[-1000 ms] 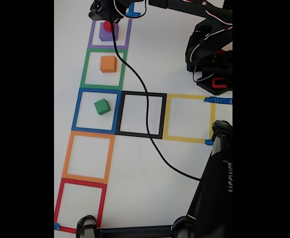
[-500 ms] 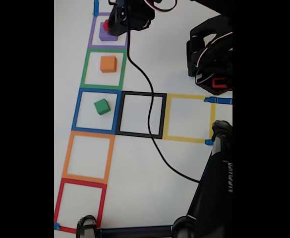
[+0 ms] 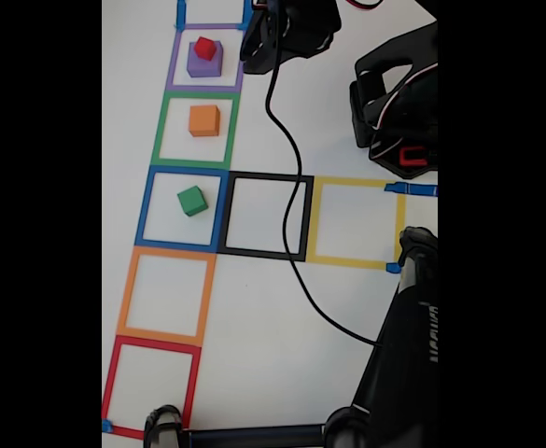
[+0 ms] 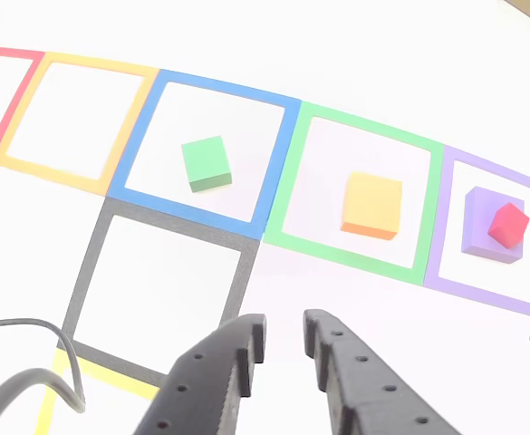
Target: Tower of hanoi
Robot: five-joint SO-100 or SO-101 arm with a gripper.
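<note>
A small red cube [image 3: 204, 47] sits on top of a larger purple cube [image 3: 203, 62] inside the purple taped square [image 3: 173, 58] at the top of the fixed view. Below it, an orange cube [image 3: 203, 119] lies in the green square [image 3: 158, 131], and a green cube [image 3: 192, 201] lies in the blue square [image 3: 145, 207]. My black gripper [image 3: 257, 58] hangs just right of the purple square, apart from the stack. In the other view the gripper [image 4: 284, 328] is slightly open and holds nothing. That view also shows the red cube [image 4: 507, 224], purple cube [image 4: 482, 217], orange cube [image 4: 372, 205] and green cube [image 4: 205, 162].
Black [image 3: 306, 219], yellow [image 3: 315, 224], orange [image 3: 126, 289] and red [image 3: 111, 383] taped squares hold nothing. A black cable [image 3: 291, 168] runs across the black square. The arm's base [image 3: 399, 112] stands at the right, and a black stand [image 3: 403, 355] fills the lower right.
The gripper has drawn away to the right from the purple square. The red cube stays behind on the purple cube, now uncovered.
</note>
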